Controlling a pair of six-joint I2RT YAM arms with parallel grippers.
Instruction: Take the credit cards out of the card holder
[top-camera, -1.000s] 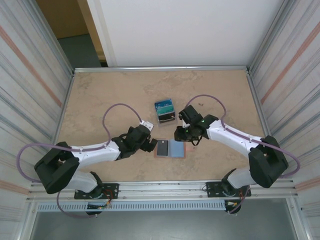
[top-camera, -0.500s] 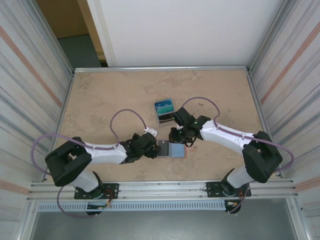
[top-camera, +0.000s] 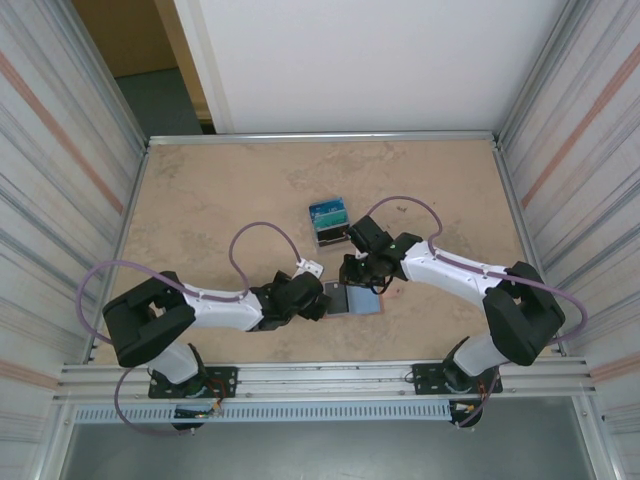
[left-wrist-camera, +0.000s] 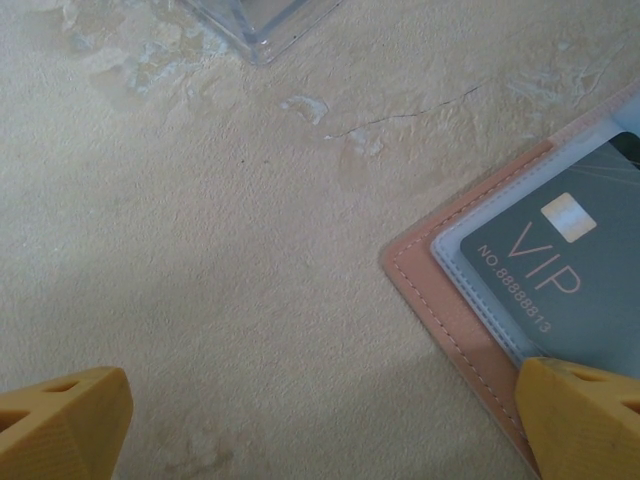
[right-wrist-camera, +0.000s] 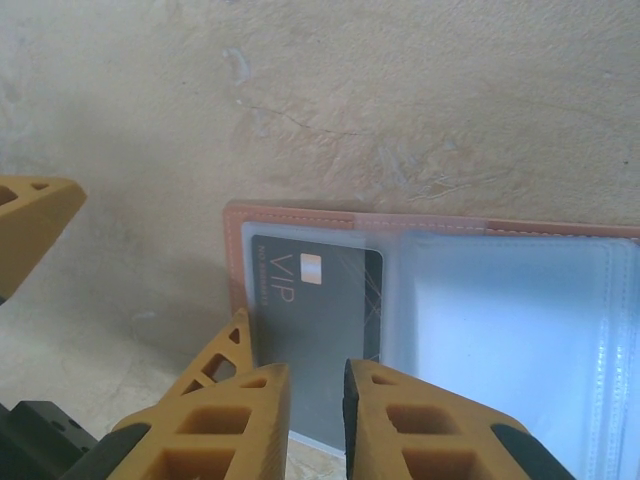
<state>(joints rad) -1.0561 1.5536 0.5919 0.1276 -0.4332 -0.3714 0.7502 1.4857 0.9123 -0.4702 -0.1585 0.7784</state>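
The right gripper (right-wrist-camera: 317, 400) is poised with its fingers nearly together, only a thin slit between them, over the near edge of a dark grey card (right-wrist-camera: 320, 310) marked VIP. It is not pinching that card. The card is sitting in the left pocket of the card holder (right-wrist-camera: 500, 330), which is lying open and flat on the table (top-camera: 220, 200). The holder's long axis is running left to right, with the card's long side crossing it. The left gripper (left-wrist-camera: 320, 430) is spread wide, one fingertip over the holder's tan edge.
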